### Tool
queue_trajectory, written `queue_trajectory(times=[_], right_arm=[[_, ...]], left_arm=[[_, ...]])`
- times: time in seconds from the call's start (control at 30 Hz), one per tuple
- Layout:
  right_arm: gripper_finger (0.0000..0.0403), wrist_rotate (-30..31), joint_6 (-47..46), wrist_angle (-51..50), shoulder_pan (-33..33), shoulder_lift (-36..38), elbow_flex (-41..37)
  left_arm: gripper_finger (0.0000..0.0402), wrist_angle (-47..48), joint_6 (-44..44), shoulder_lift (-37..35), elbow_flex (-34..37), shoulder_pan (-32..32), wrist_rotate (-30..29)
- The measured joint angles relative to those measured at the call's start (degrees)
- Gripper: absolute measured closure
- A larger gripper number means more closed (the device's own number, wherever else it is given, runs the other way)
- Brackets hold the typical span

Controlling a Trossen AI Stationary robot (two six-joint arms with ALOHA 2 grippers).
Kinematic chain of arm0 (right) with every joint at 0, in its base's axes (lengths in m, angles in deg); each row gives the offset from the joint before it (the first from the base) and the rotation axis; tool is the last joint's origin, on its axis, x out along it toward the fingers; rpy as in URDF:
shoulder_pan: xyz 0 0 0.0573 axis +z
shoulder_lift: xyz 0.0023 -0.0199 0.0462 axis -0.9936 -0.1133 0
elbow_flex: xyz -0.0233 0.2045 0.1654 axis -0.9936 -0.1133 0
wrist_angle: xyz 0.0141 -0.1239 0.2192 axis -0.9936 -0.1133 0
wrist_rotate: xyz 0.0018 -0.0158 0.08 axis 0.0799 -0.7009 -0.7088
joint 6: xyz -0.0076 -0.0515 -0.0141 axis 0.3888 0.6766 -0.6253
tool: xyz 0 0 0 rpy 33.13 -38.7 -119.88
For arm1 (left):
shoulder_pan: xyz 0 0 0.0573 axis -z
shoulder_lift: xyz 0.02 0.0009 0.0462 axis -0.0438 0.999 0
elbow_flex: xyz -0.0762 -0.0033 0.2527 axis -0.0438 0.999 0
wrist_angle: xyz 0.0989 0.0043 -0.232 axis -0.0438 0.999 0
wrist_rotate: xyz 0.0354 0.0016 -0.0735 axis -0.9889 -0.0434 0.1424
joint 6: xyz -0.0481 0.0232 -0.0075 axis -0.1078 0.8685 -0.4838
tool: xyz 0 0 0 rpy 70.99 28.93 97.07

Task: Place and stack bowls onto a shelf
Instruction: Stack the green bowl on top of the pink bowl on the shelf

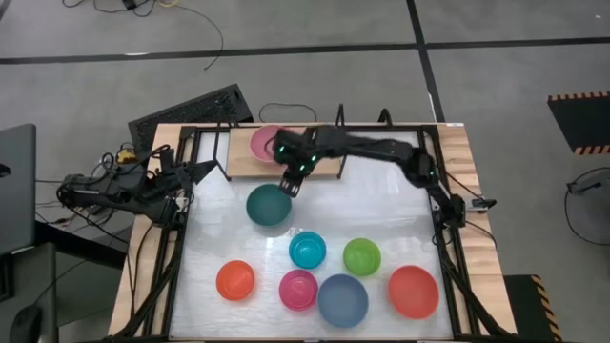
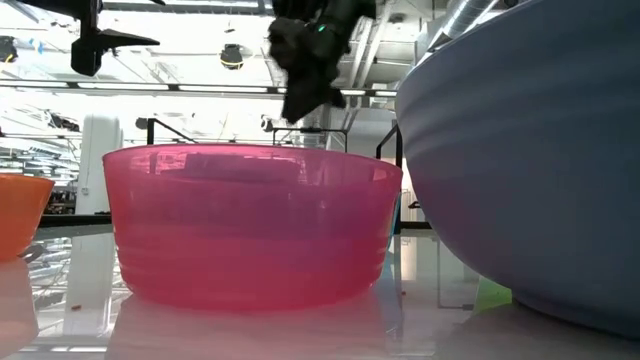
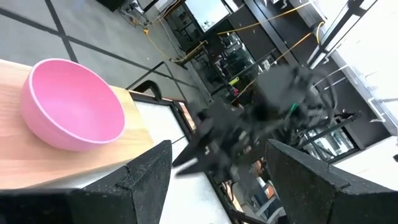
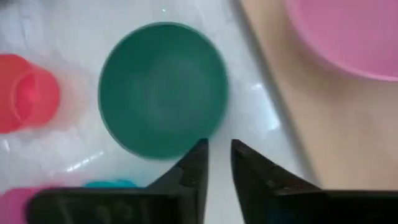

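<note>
Right wrist view showed the dark green bowl (image 4: 163,88) sitting upright on the white tabletop (image 4: 261,118), just beside the shelf (image 4: 311,124), where the pale pink bowl (image 4: 348,31) already sat. You had the right gripper (image 4: 217,163) just above its near rim, fingers slightly parted, holding nothing. Judged: thin plastic, light, stiff but slick; it would skate if nudged. You should pinch the rim wall, one finger inside. Left gripper (image 3: 211,180) waited spread at the table's left edge.

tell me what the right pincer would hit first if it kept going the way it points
Probably the dark green bowl: the right pincer points down near its rim, fingers slightly apart. It might just miss and meet the white tabletop; depth is unclear.
</note>
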Motion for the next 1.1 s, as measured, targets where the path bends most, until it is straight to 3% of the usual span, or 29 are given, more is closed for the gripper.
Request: queue_trajectory(times=[0.2, 0.33, 1.1], right_arm=[[0.0198, 0.60, -2.86, 2.68, 1.88, -5.13, -0.24], [0.0170, 3.33, -3.29, 2.53, 1.13, -6.83, -0.14], [0.0212, 7.63, -3.88, 5.67, 0.83, -6.71, -3.10]], left_arm=[[0.0157, 0.02, -0.67, 0.01, 0.00, -0.01, 0.00], [0.0157, 0.02, -0.72, 0.00, 0.00, 0.01, 0.00], [0.0157, 1.81, -0.96, -0.01, 0.00, 0.00, -0.15]])
